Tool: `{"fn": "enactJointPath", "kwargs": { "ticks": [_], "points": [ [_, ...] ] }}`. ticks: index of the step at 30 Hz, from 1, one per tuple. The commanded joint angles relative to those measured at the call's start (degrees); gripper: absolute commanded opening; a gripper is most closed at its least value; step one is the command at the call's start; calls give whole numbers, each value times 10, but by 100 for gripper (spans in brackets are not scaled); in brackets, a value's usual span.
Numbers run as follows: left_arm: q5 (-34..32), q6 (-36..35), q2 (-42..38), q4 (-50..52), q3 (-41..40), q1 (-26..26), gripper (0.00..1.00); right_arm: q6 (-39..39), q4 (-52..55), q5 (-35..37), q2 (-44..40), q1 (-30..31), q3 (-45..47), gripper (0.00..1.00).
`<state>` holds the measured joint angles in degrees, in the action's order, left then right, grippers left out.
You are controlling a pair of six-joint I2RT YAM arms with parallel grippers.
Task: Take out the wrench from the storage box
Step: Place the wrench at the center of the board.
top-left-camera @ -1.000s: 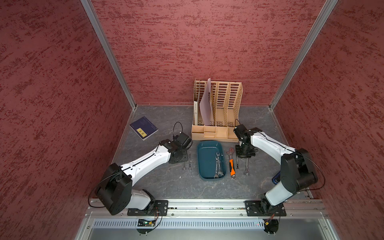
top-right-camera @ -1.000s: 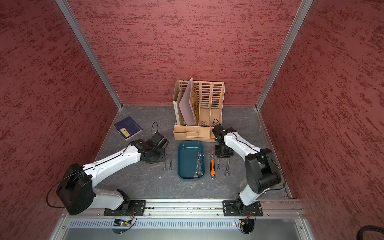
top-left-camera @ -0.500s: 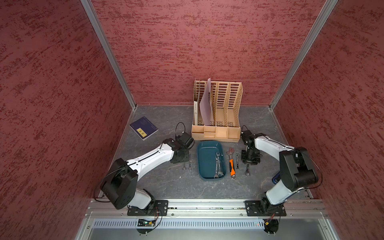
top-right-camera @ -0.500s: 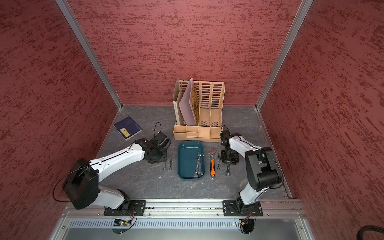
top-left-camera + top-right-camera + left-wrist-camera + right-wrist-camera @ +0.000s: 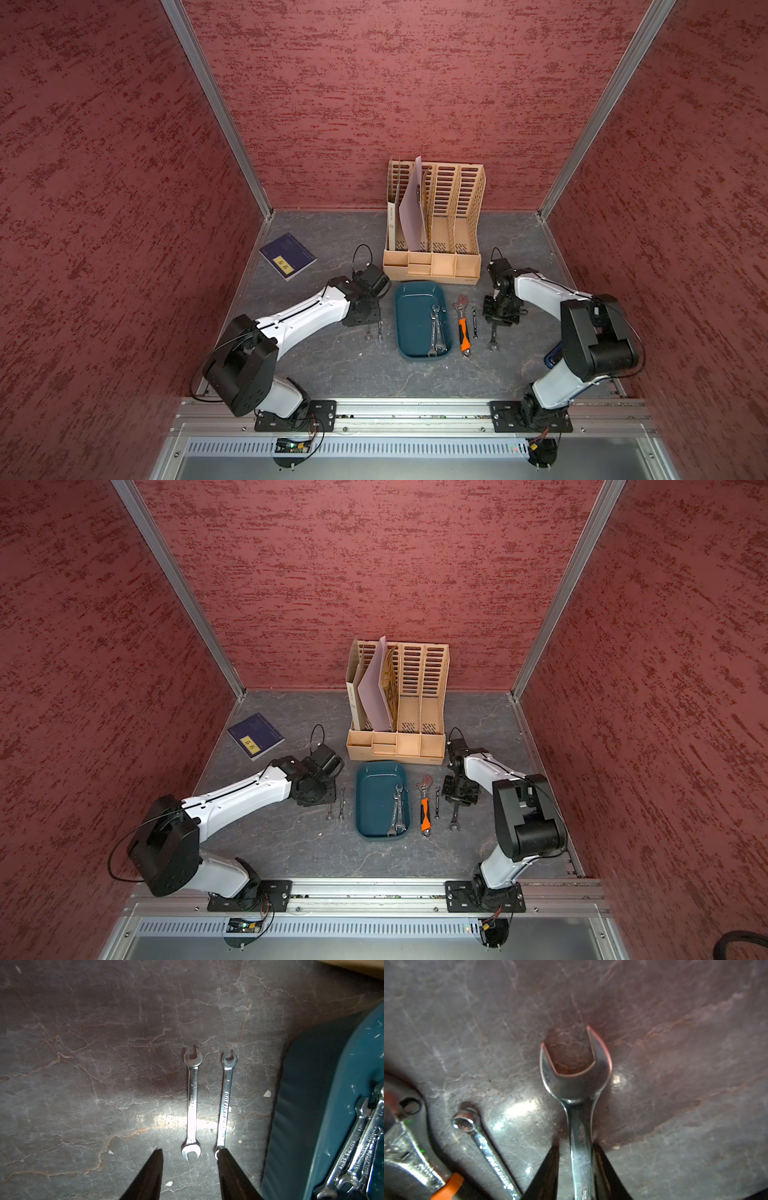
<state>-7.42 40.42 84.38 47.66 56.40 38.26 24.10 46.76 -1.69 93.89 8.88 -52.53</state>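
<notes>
Teal plastic catches my eye in both top views: the shallow tray [image 5: 411,316] sits midway across the grey table [image 5: 332,365], just in front of the wooden file rack [image 5: 457,208]. A bundle of wrenches [image 5: 435,332] lies along its right side, so I judge the job unfinished. Other tools lie on the table in rows parallel to the tray, probably each on the side of the arm that reaches it. Two small spanners [image 5: 379,331] lie to its left beneath the left gripper [image 5: 365,318]. To its right are an orange-handled adjustable wrench [image 5: 463,336], a slim ring spanner [image 5: 474,322] and a bigger open-ended wrench [image 5: 493,338] beneath the right gripper [image 5: 500,318].

From the left wrist, the black fingers [image 5: 149,1178] stand apart, clamping nothing. One small spanner's end lies between the tips, and the other's is hidden behind a finger. The tray's wall [image 5: 301,1105] is just beside them, so this empty hand looks well placed to reach in.

From the right wrist, the fingers [image 5: 546,1174] flank the open-ended wrench's shank, which seems to rest flat on the table. One finger looks against the metal and the other shows a sliver of gap, so I cannot tell whether it is pinched or loose. The ring spanner and adjustable wrench lie near, laid in line to keep the row tidy.
</notes>
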Motion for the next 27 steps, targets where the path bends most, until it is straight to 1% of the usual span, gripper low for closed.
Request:
{"fn": "enactJointPath", "kwargs": {
  "ticks": [1,5,8,16,19,23,27],
  "points": [
    [-4,-4,-3,7,19,2,46,-15,-25,-31,19,2,6,28],
    [-6,-4,-5,14,26,3,46,-22,-34,-45,36,21,-1,26],
    [-5,-3,-3,13,28,5,47,-23,-25,-29,45,39,-9,26],
    [-9,-1,15,22,58,24,46,-29,-26,-30,49,52,-17,27],
    [-11,1,18,24,72,37,46,-26,-19,-27,39,57,-22,37],
    [-19,9,26,35,97,58,47,-18,6,-14,-1,59,-34,44],
    [-27,16,39,46,132,86,47,-15,35,-12,-64,60,-49,46]
  ]
}}
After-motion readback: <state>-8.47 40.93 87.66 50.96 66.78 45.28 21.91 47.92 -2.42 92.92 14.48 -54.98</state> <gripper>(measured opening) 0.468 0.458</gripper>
